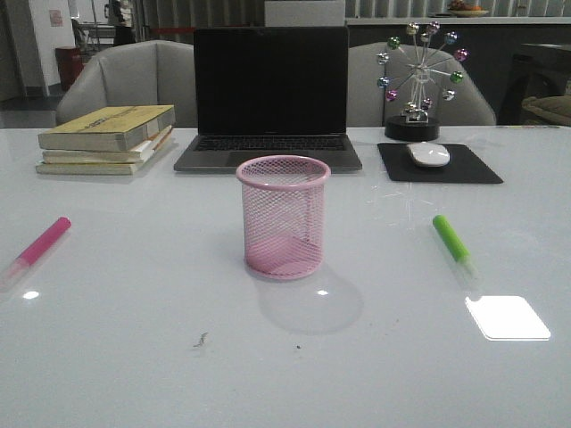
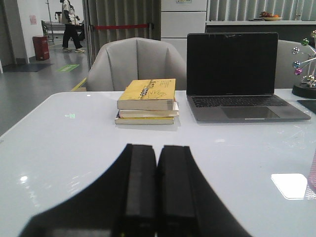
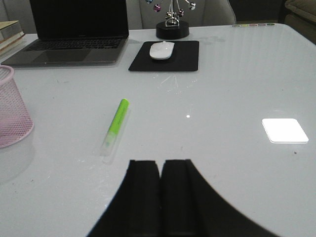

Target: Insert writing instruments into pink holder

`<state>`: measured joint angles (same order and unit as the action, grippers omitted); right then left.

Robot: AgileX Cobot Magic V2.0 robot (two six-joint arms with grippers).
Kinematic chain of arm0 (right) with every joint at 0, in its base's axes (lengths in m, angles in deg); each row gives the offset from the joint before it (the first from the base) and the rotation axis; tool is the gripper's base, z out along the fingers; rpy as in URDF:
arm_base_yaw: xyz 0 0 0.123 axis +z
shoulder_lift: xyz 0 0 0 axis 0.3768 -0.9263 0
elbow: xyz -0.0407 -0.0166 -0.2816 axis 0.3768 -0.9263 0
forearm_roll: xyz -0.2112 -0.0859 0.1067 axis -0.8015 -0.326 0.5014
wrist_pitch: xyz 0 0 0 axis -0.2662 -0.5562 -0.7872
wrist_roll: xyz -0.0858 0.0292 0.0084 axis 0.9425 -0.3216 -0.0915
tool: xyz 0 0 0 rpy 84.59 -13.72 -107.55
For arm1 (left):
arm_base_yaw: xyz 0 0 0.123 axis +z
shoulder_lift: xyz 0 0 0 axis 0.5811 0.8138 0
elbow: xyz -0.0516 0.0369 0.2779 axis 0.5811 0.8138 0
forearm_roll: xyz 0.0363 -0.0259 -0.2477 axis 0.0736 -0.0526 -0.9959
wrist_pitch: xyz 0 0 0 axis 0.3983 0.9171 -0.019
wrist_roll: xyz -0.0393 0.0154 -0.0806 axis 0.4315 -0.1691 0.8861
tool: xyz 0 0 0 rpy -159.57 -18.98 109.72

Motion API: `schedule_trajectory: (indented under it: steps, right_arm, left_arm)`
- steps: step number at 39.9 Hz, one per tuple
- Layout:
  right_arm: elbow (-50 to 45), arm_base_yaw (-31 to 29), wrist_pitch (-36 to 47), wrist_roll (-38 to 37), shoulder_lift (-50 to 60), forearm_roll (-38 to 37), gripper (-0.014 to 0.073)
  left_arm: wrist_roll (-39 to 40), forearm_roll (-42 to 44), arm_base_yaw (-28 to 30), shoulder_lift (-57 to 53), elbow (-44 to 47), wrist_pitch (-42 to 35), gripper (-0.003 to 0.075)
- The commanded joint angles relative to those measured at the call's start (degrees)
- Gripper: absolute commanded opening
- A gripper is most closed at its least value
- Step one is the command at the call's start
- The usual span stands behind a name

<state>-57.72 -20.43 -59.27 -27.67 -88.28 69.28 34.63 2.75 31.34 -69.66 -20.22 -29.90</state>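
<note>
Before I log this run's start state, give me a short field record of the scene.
holder: pink mesh cup, upright, table centre, empty
pink marker: flat on table, left of cup
green marker: flat on table, right of cup
left gripper: fingers shut, holding nothing
right gripper: fingers shut, holding nothing
behind cup: laptop, books, mouse

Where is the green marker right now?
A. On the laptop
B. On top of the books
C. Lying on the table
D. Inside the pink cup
C. The green marker lies flat on the white table, off to one side of the pink cup, which holds nothing.
</note>
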Motion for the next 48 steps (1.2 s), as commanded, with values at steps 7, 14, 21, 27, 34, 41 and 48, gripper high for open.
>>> schedule_trajectory:
  steps: [7, 14, 21, 27, 34, 41, 48]
  right_arm:
    - [-0.1, -0.2, 7.2, 0.5, 1.1, -0.6, 0.0050]
    - [-0.1, -0.2, 12.1, 0.4, 1.1, 0.7, 0.0050]
    - [0.8, -0.2, 21.7, 0.2, 1.1, 4.4, 0.0050]
    - [5.8, -0.2, 26.4, 0.2, 1.1, 3.9, 0.0050]
    - [13.6, -0.2, 24.9, 0.2, 0.9, -0.2, 0.0050]
    - [21.5, -0.2, 15.5, 0.2, -2.2, -0.3, 0.0050]
    - [30.2, -0.2, 9.2, 0.2, -11.2, -0.8, 0.0050]
  left_arm:
    - [0.0, -0.5, -0.4, -1.2, 0.3, -8.0, 0.0092]
    - [0.0, -0.5, -0.4, -1.2, 0.2, -15.9, 0.0092]
    - [0.0, -0.5, -0.4, -1.2, -2.4, -19.8, 0.0092]
    - [0.0, -0.5, -0.4, -1.1, -7.5, -19.8, 0.0092]
    - [0.0, -0.5, -0.4, 0.1, -13.5, -19.0, 0.0092]
    - [0.0, 0.7, -0.4, 4.7, -20.4, -12.9, 0.0092]
    - [0.0, 5.2, -0.4, 14.1, -27.4, -10.6, 0.0092]
